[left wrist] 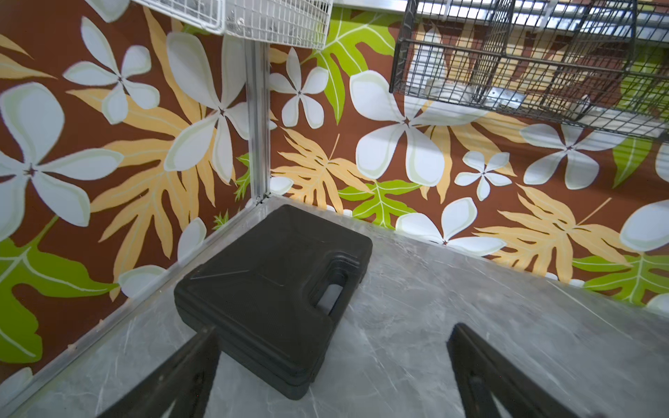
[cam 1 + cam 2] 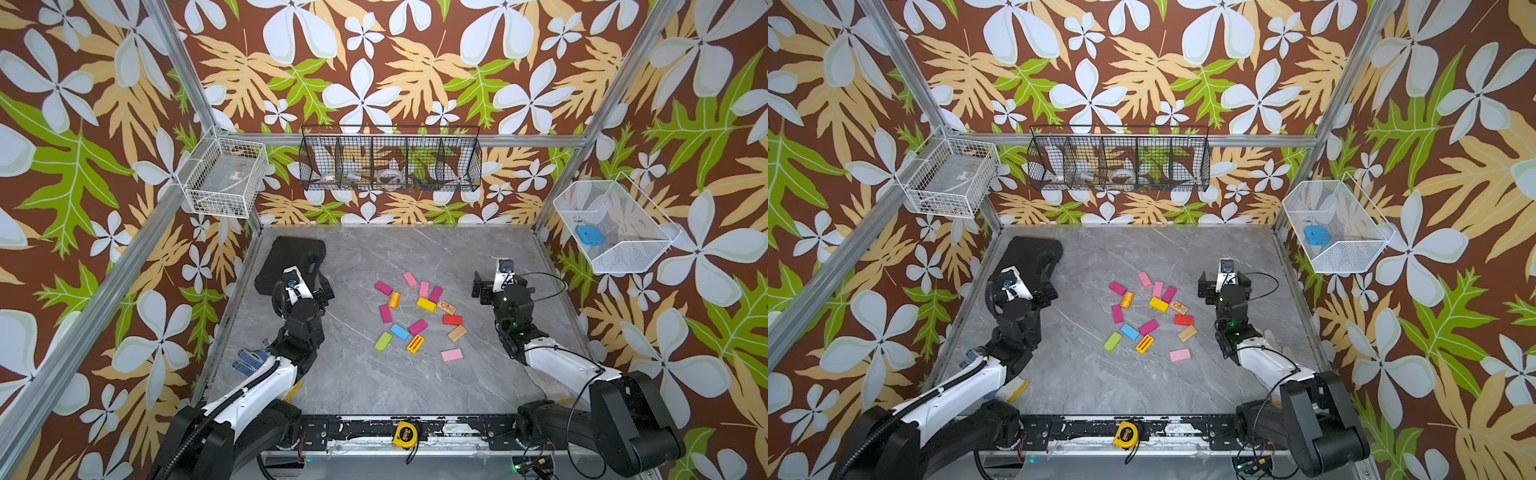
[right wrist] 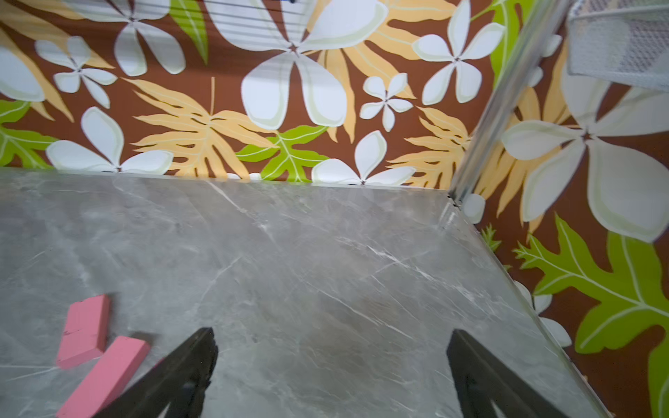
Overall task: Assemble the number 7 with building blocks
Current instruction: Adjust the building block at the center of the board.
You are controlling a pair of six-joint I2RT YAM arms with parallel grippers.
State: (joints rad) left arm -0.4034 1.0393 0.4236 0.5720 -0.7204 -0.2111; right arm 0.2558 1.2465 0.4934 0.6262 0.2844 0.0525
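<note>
Several building blocks lie scattered flat in the middle of the grey table, among them a yellow block [image 2: 427, 304], a blue block [image 2: 400, 331], a green block [image 2: 1112, 342] and a red block [image 2: 1183, 320]. My left gripper [image 2: 323, 291] [image 1: 333, 333] stands open to the left of the pile, beside a black case, with nothing between its fingers. To the right of the pile my right gripper [image 2: 481, 286] [image 3: 331, 334] is open over bare table. Two pink blocks [image 3: 85, 329] show beside its finger in the right wrist view.
A black case [image 2: 291, 259] [image 1: 271, 282] lies in the back left corner. A yellow tape measure [image 2: 405, 434] sits on the front rail. Wire baskets hang on the walls: white [image 2: 224, 178], black [image 2: 390, 160] and white [image 2: 611, 226]. A dotted glove [image 2: 251, 361] lies under the left arm.
</note>
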